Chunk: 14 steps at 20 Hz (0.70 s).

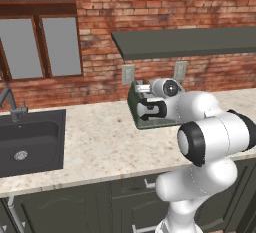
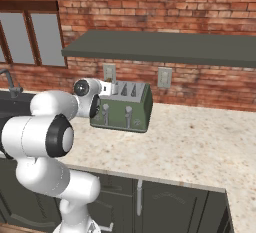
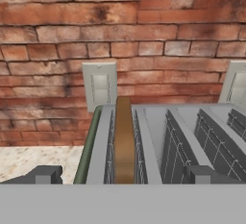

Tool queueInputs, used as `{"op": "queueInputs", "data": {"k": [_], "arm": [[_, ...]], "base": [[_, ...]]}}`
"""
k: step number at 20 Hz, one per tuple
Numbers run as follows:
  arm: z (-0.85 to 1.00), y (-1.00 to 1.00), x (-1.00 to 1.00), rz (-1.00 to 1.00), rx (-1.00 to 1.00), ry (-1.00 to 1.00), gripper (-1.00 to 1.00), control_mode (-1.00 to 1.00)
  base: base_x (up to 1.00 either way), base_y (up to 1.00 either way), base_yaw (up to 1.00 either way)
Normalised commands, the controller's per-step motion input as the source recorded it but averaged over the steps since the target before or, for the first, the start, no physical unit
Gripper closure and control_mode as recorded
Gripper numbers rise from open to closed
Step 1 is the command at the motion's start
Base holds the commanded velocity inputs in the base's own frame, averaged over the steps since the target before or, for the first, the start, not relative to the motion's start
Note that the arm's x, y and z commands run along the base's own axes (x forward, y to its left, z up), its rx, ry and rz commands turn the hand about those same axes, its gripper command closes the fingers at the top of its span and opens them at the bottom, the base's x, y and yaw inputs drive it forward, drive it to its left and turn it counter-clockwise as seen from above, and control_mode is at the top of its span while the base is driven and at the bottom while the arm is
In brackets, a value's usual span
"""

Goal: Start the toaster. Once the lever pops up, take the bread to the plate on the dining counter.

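Toaster (image 2: 122,108), sage-green, on the speckled stone worktop (image 2: 200,142), back to the brick wall (image 3: 120,21). Bread (image 3: 124,141) stands upright in its leftmost slot, crust edge showing. My gripper (image 3: 122,175) hangs just over the toaster top, fingers (image 3: 45,175) spread wide either side of the bread slot, gripping nothing. Two wall sockets (image 3: 100,86) behind. Dark sink (image 1: 30,142) off to the left, grey shelf (image 2: 165,47) overhead
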Motion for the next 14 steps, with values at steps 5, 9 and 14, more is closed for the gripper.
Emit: {"op": "queueInputs", "data": {"k": [5,9,14], "arm": [[0.00,0.00,0.26,0.00,0.00,0.00,-1.00,-1.00],[0.00,0.00,0.22,0.00,0.00,0.00,-1.00,-1.00],[0.00,0.00,0.14,0.00,0.01,0.01,-1.00,-1.00]], "base": [[0.00,0.00,0.00],[0.00,0.00,0.00],[0.00,0.00,0.00]]}}
